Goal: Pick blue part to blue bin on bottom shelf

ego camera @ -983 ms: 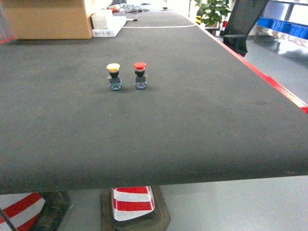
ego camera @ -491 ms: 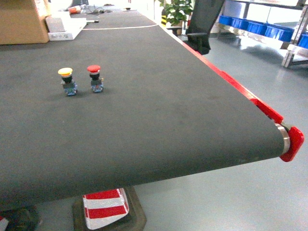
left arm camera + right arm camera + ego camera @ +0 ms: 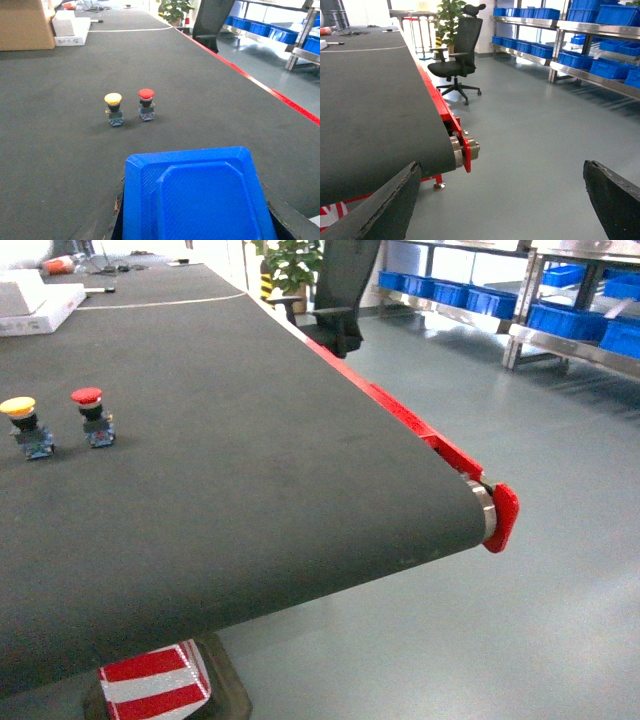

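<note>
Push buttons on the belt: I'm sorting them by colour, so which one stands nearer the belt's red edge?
The red-capped button; the yellow-capped button stands on its far side, further from the red edge.

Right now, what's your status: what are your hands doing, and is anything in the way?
Left end effector carrying blue part. Right end effector open, empty. Blue bins on shelves across the floor, ahead right. Office chair near the route.

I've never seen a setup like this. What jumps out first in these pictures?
A big blue plastic part fills the bottom of the left wrist view, held at the left end effector. Beyond it, two small push buttons stand side by side on the long black belt, one with a yellow cap and one with a red cap. Off to the right, metal shelves carry rows of blue bins.
</note>
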